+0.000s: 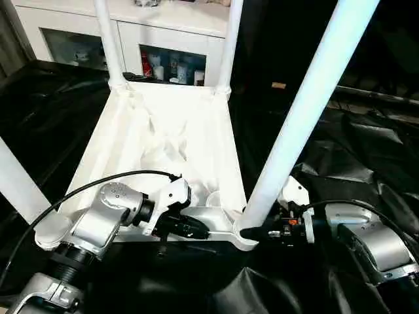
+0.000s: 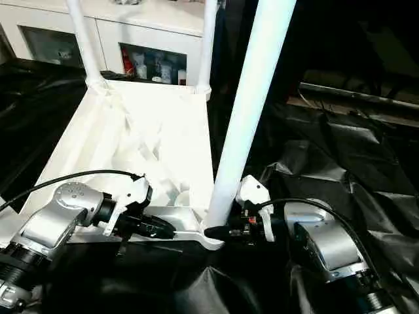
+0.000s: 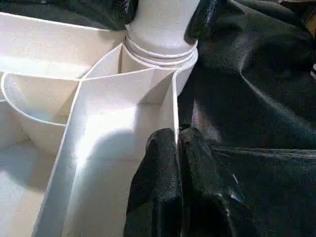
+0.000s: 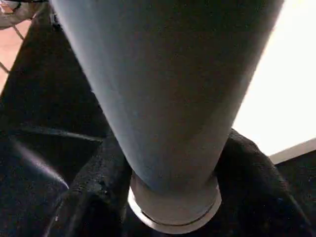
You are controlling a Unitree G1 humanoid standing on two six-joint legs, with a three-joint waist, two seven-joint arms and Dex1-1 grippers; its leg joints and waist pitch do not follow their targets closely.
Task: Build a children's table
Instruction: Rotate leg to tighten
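White plastic is the material of the tabletop [image 1: 170,137], which lies upside down on black sheeting [image 1: 353,163], with its ribbed underside facing up. At the near edge the left gripper [image 3: 177,140] has its two black fingers pressed together on the thin near wall of the tabletop, one finger inside the wall and one outside, so it is clamped on the tabletop. This place is a little left of the near right corner.

In the near right corner socket stands the near right leg [image 1: 308,104], a long white cylinder that rises and leans to the right, out of the top of the head pictures. The right gripper [image 1: 252,233] is at the foot of this leg, coming from the right side. In the right wrist view black fingers [image 4: 94,182] sit on both sides of the leg just above its collar, very close to it; I cannot tell if they press on the leg or only stand apart around it.

At the near left, another leg [image 1: 19,183] rises from its corner. At the far side two more legs, the far left leg [image 1: 108,39] and the far right leg [image 1: 229,42], stand upright in their sockets. Behind them is a white cabinet [image 1: 170,33] with glass doors, and small items are on its shelf.
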